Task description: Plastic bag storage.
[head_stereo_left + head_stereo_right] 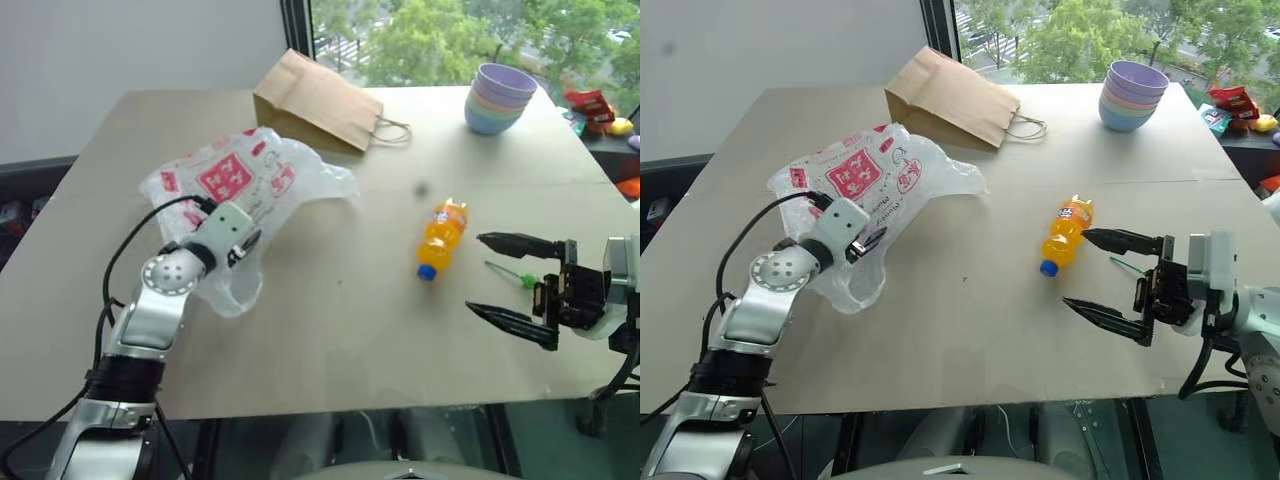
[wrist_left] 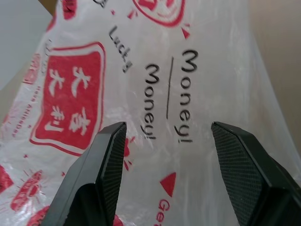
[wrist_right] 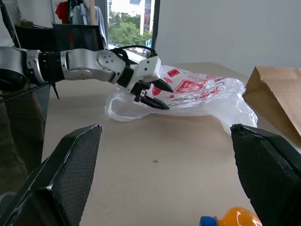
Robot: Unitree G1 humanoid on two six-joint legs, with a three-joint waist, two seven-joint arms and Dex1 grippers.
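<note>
The plastic bag (image 1: 250, 175), crinkly translucent white film with red squares and lettering, lies crumpled on the left half of the table (image 1: 350, 320). My left gripper (image 1: 243, 247) is over the bag's near end, open. In the left wrist view the printed film (image 2: 164, 84) lies close beyond the two black fingers (image 2: 108, 160). I cannot tell whether they touch it. The right wrist view shows that gripper (image 3: 154, 95) from the side, at the bag's edge. My right gripper (image 1: 475, 273) hovers wide open at the right, pointing left, with nothing between its fingers.
An orange soda bottle (image 1: 442, 235) lies near the right gripper's upper finger, with a small green tool (image 1: 512, 275) beside it. A brown paper bag (image 1: 320, 100) lies at the back. Stacked pastel bowls (image 1: 500, 97) stand at the back right. Snack packets (image 1: 592, 103) sit beyond the table's right edge.
</note>
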